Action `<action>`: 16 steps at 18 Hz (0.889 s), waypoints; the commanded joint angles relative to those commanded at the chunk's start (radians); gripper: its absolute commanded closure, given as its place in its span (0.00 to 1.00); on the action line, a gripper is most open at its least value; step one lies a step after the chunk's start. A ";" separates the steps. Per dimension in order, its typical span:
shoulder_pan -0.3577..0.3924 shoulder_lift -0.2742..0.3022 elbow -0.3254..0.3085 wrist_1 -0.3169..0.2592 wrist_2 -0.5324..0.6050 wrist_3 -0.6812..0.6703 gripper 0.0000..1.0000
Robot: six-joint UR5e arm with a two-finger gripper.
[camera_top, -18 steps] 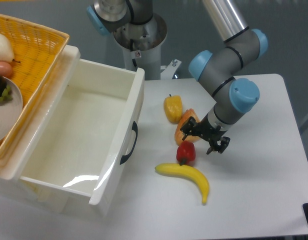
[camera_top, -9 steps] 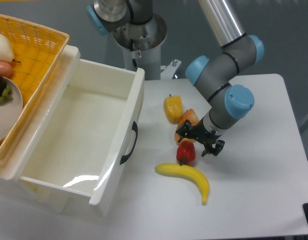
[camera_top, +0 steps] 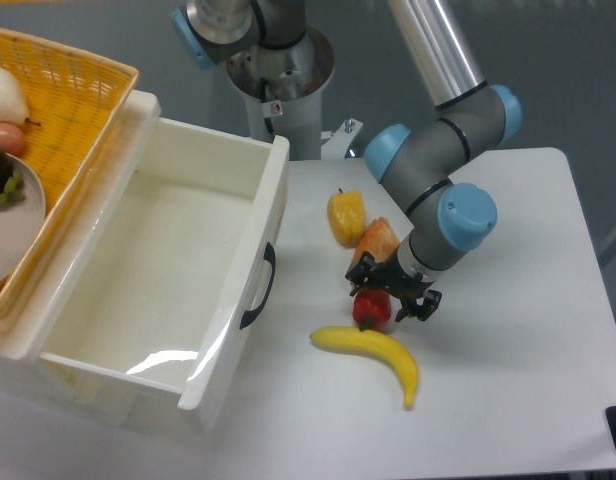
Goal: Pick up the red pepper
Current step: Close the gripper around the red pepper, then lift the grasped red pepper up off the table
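Observation:
The red pepper (camera_top: 371,309) is small and glossy and lies on the white table (camera_top: 508,340), just above the banana (camera_top: 373,352). My gripper (camera_top: 389,289) hangs right over the pepper with its black fingers spread, one at the pepper's upper left and one at its right. The jaws look open and straddle the pepper's top. I cannot tell whether the fingers touch it. The gripper hides the pepper's upper part.
An orange-tan bread wedge (camera_top: 376,240) lies right behind the gripper, and a yellow pepper (camera_top: 345,215) behind that. A white open drawer (camera_top: 168,270) with a black handle stands at the left. A yellow wicker basket (camera_top: 58,110) with food sits at the far left.
The gripper has moved left and slightly down, from beside the bread wedge to directly over the red pepper. The objects on the table have not moved.

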State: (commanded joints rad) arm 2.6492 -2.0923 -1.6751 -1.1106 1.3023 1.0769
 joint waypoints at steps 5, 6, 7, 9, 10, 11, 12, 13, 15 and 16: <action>0.000 0.000 0.002 0.002 0.000 0.008 0.61; 0.000 0.002 0.005 0.002 0.002 0.012 0.68; 0.002 0.002 0.017 -0.002 0.003 0.020 0.75; 0.003 0.006 0.046 -0.005 0.005 0.023 0.83; 0.006 0.008 0.063 -0.006 0.005 0.023 0.83; 0.009 0.011 0.080 -0.006 0.006 0.023 0.83; 0.012 0.014 0.096 -0.006 0.014 0.025 0.83; 0.014 0.021 0.109 -0.008 0.037 0.025 0.83; 0.018 0.026 0.135 -0.015 0.090 0.035 0.83; 0.020 0.029 0.138 -0.024 0.110 0.050 0.83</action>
State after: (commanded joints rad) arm 2.6691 -2.0632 -1.5371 -1.1351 1.4126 1.1273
